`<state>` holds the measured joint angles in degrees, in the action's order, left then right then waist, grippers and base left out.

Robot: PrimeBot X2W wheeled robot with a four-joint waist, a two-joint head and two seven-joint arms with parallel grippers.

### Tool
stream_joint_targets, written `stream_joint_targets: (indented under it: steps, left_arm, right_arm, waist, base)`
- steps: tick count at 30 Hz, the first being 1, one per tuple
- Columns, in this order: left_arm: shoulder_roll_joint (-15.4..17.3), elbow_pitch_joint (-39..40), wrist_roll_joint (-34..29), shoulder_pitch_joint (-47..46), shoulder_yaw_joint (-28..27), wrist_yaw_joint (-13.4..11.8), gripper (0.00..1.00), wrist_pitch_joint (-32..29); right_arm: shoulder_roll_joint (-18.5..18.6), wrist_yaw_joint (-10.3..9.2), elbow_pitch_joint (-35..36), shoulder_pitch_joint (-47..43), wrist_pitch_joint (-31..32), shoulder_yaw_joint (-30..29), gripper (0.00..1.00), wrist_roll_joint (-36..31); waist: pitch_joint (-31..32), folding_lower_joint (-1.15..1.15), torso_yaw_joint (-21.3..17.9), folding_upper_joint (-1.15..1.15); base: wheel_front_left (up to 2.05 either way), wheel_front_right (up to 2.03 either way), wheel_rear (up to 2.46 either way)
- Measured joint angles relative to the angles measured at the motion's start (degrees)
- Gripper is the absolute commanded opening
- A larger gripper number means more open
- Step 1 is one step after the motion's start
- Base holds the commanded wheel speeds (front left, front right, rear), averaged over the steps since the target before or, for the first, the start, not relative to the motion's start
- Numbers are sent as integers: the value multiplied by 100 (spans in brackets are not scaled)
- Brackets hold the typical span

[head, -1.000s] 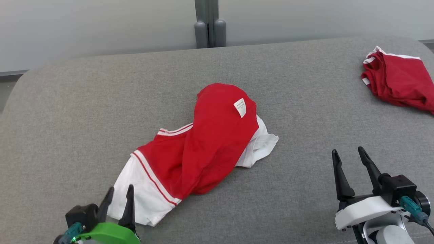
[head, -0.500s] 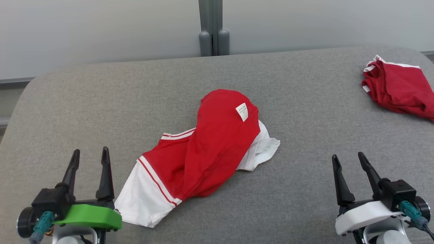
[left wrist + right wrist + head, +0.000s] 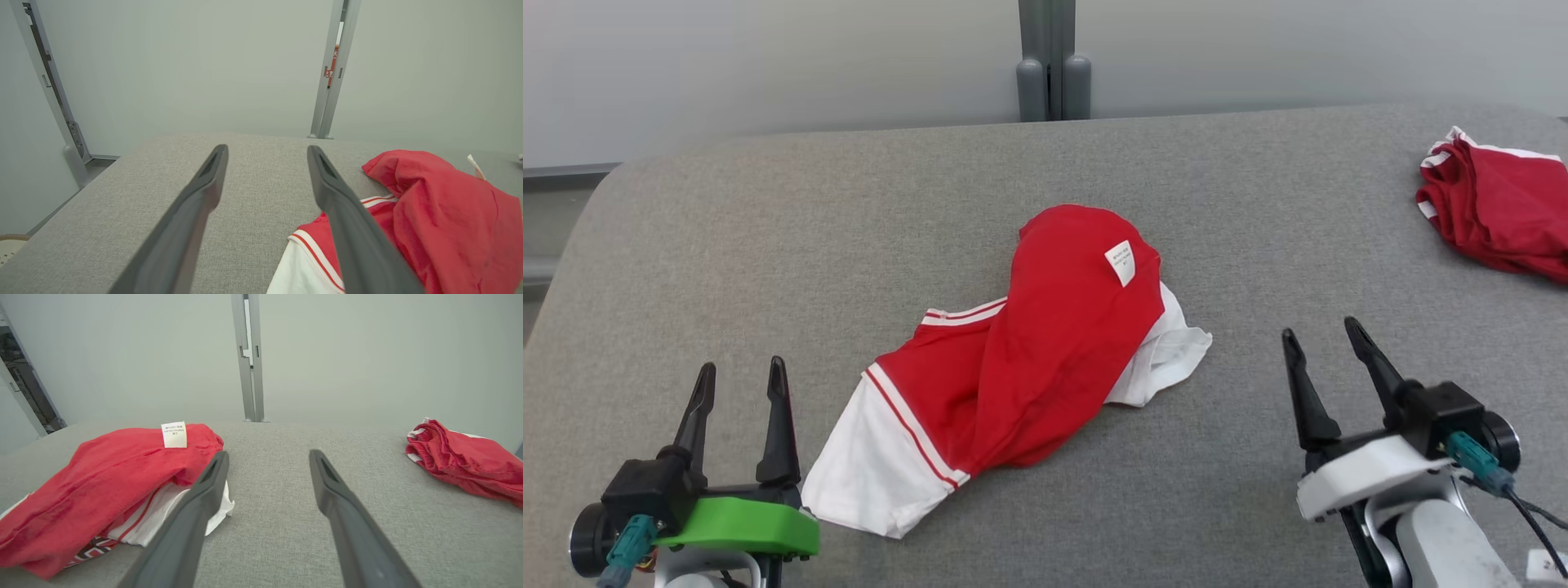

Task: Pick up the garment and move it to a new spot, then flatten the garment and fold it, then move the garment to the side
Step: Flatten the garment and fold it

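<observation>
The garment (image 3: 1021,359), a crumpled red and white heap, lies near the middle of the grey top (image 3: 768,229), well clear of the far edge and the rounded far left corner, with bare cloth all round. The left gripper (image 3: 743,364) stands spread and empty near the front edge, just beside the garment's white end, and the right gripper (image 3: 1320,327), also spread and empty, is farther off on its other side. A second red heap (image 3: 1499,204) lies at the right edge, well apart, and a grey post (image 3: 1054,61) rises behind the far edge.
</observation>
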<state>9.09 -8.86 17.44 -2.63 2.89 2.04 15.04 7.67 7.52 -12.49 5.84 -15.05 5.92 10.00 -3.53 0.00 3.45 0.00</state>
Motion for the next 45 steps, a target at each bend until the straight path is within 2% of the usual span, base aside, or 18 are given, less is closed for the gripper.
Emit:
stream_joint_targets:
  steps: [8,18,26,27,28,34,39,42,45]
  left_arm:
    - [-270,-162,-148,-169,-38,192,100,0]
    - [-492,-339,-297,-493,-33,358,100,0]
    - [-593,-454,-332,-708,81,436,100,0]
    - [-598,-463,-332,-723,90,445,100,0]
    - [-600,-470,-332,-737,92,445,100,-1]
    - [-613,-514,-330,-737,42,449,100,0]
    - [-617,-522,-330,-703,26,449,100,0]
    - [-621,-531,-328,-643,11,449,100,0]
    - [-622,-539,-328,-557,-16,449,100,-1]
  right_arm:
    - [105,0,-713,1275,111,811,100,57]
    - [93,0,-2250,2558,308,1560,100,341]
    - [54,0,-3492,3111,535,1898,100,835]
    - [30,0,-3596,3118,566,1974,47,957]
    - [15,0,-3669,3123,569,2051,0,1065]
    - [42,0,-3856,3151,333,2372,0,1501]
    - [224,0,-3659,3149,52,2420,0,1555]
    - [399,0,-3263,3018,13,2277,0,1485]
    - [597,1,-2477,2642,3,1916,0,1280]
  waist:
    - [-197,0,250,0]
    - [-588,0,661,0]
    - [-833,0,969,0]
    - [-859,0,1005,0]
    - [-881,0,1036,0]
    - [-912,0,1033,0]
    - [-820,0,855,0]
    - [-748,0,719,0]
    - [-668,0,548,0]
  base:
    - [0,0,0]
    - [0,0,0]
    - [0,0,0]
    - [0,0,0]
    - [0,0,0]
    - [0,0,0]
    - [0,0,0]
    - [0,0,0]
    - [0,0,0]
